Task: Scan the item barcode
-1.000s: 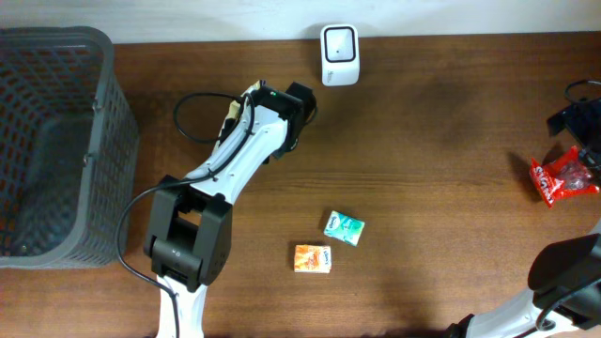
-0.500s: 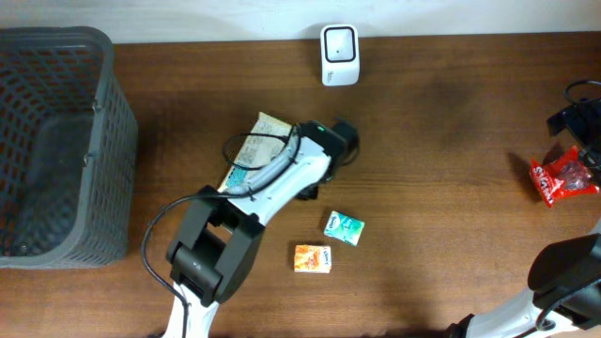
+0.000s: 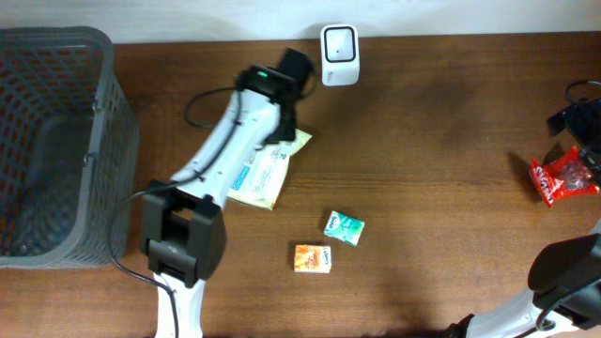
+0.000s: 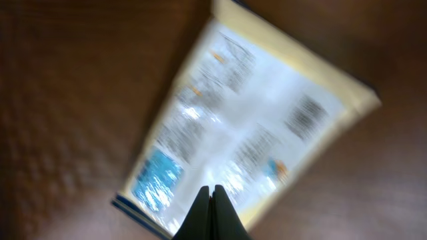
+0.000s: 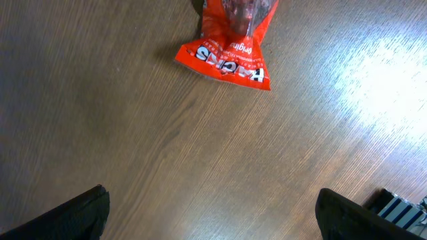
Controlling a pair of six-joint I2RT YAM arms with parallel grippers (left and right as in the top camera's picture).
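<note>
1. Brown wooden table (image 3: pixel 451 188): the pale flat packet (image 3: pixel 268 174) lies on it, near the white scanner (image 3: pixel 338 54).
2. Left gripper (image 4: pixel 212 193) is fully closed above the packet (it holds nothing).
3. Right gripper (image 5: pixel 213 213) stands wide open, empty, over a red snack bag (image 5: pixel 230 47).

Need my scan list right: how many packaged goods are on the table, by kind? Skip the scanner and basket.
Flat pouch: 1
Small boxes: 2, the green box and the orange box
Red snack bag: 1
Total: 4
</note>
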